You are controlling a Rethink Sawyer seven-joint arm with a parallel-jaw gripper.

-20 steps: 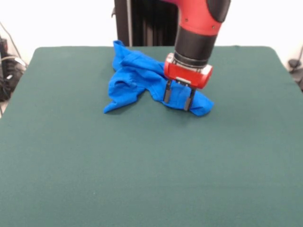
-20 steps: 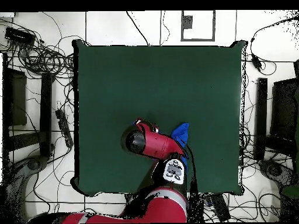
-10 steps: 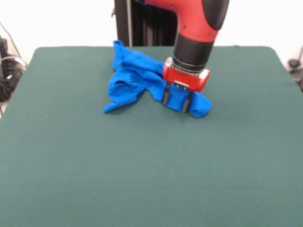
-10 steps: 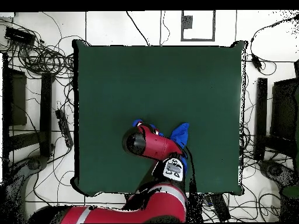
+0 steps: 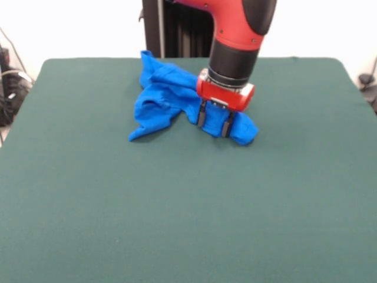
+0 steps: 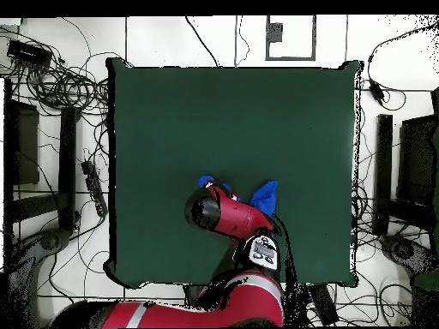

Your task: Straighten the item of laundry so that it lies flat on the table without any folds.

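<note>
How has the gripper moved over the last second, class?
Yes. The gripper has slid toward the picture's left in the front view, judged against the table's edges, its fingers astride the shirt.

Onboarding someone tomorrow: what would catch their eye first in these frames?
First, the bright royal-blue crumpled cotton T-shirt, bunched in folds toward the far side of the dark green felt-covered table. Next, the red and black arm's gripper, fingers open and straddling the shirt's right-hand end in the front view. Overhead, the arm hides most of the shirt.
</note>
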